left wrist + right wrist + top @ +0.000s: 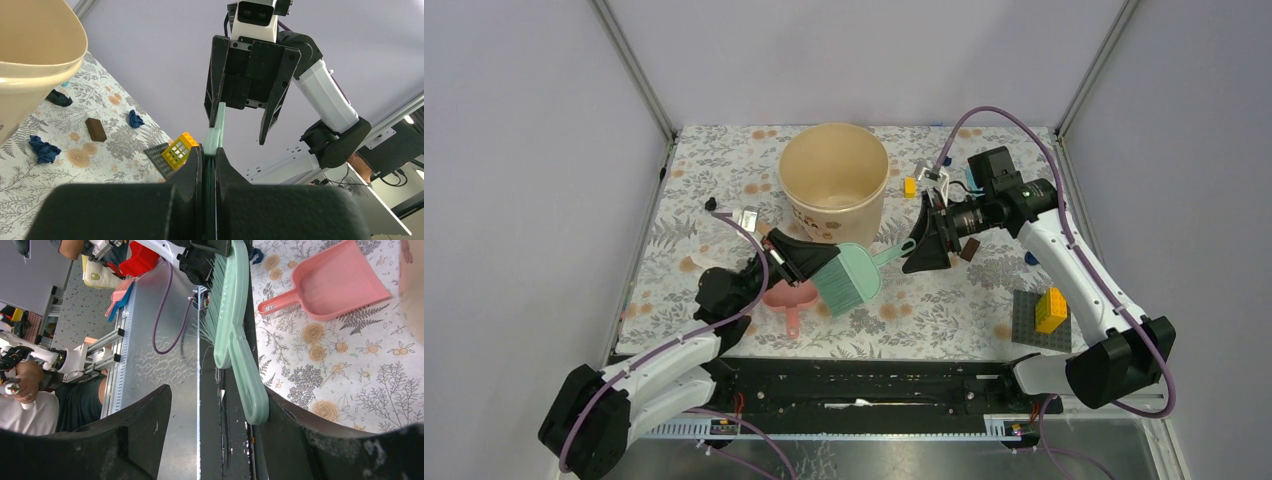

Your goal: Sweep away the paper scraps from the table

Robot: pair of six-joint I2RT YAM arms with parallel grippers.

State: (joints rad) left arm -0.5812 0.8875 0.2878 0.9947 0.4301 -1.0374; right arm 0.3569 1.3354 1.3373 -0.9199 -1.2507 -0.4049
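Paper scraps [44, 149] lie loose on the table [75, 175] on the right arm's side of the beige tub [834, 180], around a brown block [95, 129]; none look swept yet. The mint brush [849, 277] hangs mid-air between the arms, handle aimed at the right gripper [927, 238]. That reads as a handover so the right arm can sweep its own side. The left gripper [209, 155] is clenched on the brush's head end, while the right's jaws gape around the handle tip, one finger just beside it, nothing clamped.

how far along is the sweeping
Nothing swept yet: blue paper scraps lie on the table. In hand: the left gripper is shut on the green brush, its handle between the open jaws of the right gripper. Left: sweeping scraps into the pink dustpan.
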